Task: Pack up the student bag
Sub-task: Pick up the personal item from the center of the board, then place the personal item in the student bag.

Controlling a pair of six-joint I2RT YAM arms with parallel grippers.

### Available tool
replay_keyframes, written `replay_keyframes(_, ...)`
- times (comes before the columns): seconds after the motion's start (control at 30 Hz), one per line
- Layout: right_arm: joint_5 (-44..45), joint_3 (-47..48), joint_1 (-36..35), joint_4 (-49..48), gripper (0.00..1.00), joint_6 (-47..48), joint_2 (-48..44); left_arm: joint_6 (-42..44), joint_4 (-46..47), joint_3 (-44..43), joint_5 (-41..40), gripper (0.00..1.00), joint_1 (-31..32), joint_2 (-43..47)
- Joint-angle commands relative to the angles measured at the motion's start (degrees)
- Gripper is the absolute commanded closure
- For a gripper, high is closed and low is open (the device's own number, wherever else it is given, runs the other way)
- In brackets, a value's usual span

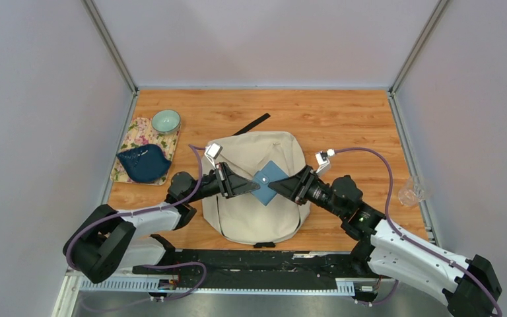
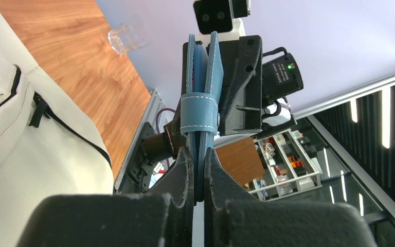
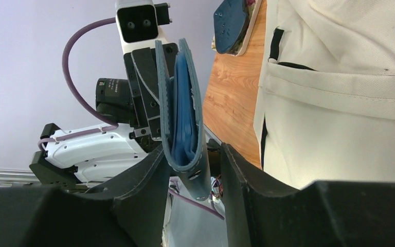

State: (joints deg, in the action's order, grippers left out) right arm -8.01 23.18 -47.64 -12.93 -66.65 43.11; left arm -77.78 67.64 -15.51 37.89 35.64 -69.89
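Left gripper (image 2: 199,159) clamped the blue wallet (image 1: 269,181) over the student bag (image 1: 254,218), which lay centred on the table (image 1: 343,119); the right gripper (image 3: 193,154) stood spread around that wallet. We judged packing barely begun: wallet not yet inside. Glass (image 1: 412,193) sat at 3 o'clock.

The left gripper (image 2: 199,160) pinches the near edge of a blue wallet (image 2: 199,114), with the right gripper (image 2: 204,69) at its far end. A cream bag (image 2: 41,154) lies to the left, and a clear glass (image 2: 127,35) stands farther off on the wooden table (image 2: 77,56).
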Motion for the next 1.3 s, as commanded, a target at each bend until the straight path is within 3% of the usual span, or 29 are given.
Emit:
replay_keyframes(0.0, -0.3, 0.3, -0.5, -3.6, 0.58, -0.2, 0.7, -0.8, 5.0, 0.1, 0.4, 1.0, 0.3, -0.7)
replay_keyframes(0.07, -0.8, 0.4, -0.5, -4.2, 0.65, -0.2, 1.5, -0.9, 4.9, 0.2, 0.4, 1.0, 0.5, -0.7)
replay_keyframes(0.17, -0.6, 0.1, -0.6, -4.3, 0.92, -0.4, 1.4, -1.0, 4.9, 0.1, 1.0, 1.0, 0.6, -0.9)
replay_keyframes(0.23, 0.4, -0.1, -0.5, -3.7, 0.99, 0.0, 0.3, -1.1, 4.8, 0.3, 1.1, 1.0, 0.6, -1.0)
replay_keyframes(0.33, 3.0, 0.3, -0.4, 1.2, 1.0, 1.2, -2.7, 1.5, 0.3, 0.1, 1.6, 0.84, 0.5, 0.3)
replay_keyframes(0.37, 3.7, 0.5, -0.5, 4.0, 1.0, 1.8, -3.6, 4.5, -5.6, -0.6, 1.0, 0.69, 0.5, 1.0)
replay_keyframes(0.43, 5.7, 0.6, -0.5, 6.7, 1.0, 2.3, -6.5, 9.0, -13.8, -2.1, -0.4, 0.58, 0.4, 3.8)
replay_keyframes(0.5, 7.6, 0.9, -0.5, 12.2, 1.0, 2.8, -10.0, 18.0, -30.3, -6.8, -4.0, 0.47, 0.4, 5.6)
replay_keyframes(0.53, 10.6, 0.9, -0.5, 14.7, 1.0, 2.8, -11.4, 21.6, -37.3, -9.3, -6.0, 0.45, 0.4, 6.9)
replay_keyframes(0.57, 11.8, 0.8, -0.5, 18.1, 1.0, 2.8, -12.7, 28.5, -51.2, -14.8, -11.1, 0.43, 0.6, 7.1)
replay_keyframes(0.67, 15.1, 0.3, -0.4, 22.8, 1.0, 2.7, -18.0, 35.9, -68.0, -24.2, -20.7, 0.41, 0.7, 5.7)
replay_keyframes(0.77, 16.5, 0.5, -0.5, 26.1, 1.0, 2.9, -20.8, 38.3, -78.7, -31.9, -26.9, 0.3, 0.8, 1.9)
replay_keyframes(0.97, 17.2, 1.9, -0.6, 29.5, 1.0, 3.6, -22.3, 37.0, -94.9, -44.1, -37.8, 0.3, 5.7, -7.4)
replay_keyframes(1.27, 18.2, 2.0, -0.6, 31.2, 1.0, 4.4, -24.3, 34.5, -103.1, -52.7, -45.4, 0.29, 10.0, -15.9)
